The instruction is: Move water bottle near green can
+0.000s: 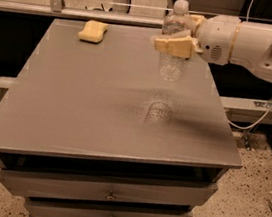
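Gripping fingers (172, 45): on the gripper (174, 34), closed around the water bottle (171, 67) at mid-height
Water bottle: upright, lifted above the table (76, 102), right rear
Sponge (93, 31): yellow, table's rear left

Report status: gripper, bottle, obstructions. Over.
Gripper shut on water bottle over the table, far right. Bottle upright, off the surface. Green can not in view. Yellow sponge back left, apart.

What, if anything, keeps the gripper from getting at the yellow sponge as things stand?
Probably not yet: the gripper is shut on the water bottle, held above the table's far right. The yellow sponge lies at the far left, with bare tabletop between, so only the full grip seems to hinder it.
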Robot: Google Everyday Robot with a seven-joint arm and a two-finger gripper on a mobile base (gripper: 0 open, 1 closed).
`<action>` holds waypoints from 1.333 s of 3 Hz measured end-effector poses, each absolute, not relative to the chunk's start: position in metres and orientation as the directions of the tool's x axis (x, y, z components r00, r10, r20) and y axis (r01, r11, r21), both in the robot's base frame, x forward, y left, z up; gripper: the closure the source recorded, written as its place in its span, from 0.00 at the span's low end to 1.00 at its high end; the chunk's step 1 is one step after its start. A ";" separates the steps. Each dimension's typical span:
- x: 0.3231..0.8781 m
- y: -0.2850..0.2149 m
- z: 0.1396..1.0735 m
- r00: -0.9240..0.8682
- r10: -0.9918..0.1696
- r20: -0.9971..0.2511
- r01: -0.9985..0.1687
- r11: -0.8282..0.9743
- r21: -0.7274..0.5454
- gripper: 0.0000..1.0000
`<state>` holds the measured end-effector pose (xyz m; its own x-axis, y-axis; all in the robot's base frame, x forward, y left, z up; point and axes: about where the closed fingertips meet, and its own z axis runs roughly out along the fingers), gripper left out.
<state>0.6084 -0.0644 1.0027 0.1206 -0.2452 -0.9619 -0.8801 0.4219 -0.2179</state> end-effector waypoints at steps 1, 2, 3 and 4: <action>0.608 -0.064 1.003 0.121 -0.245 -0.962 -0.880 0.422 -0.218 1.00; 0.612 -0.069 1.006 0.124 -0.241 -0.963 -0.869 0.441 -0.223 1.00; 0.613 -0.069 1.006 0.124 -0.241 -0.963 -0.869 0.442 -0.223 1.00; 0.648 -0.094 1.009 0.111 -0.244 -0.963 -0.842 0.491 -0.222 1.00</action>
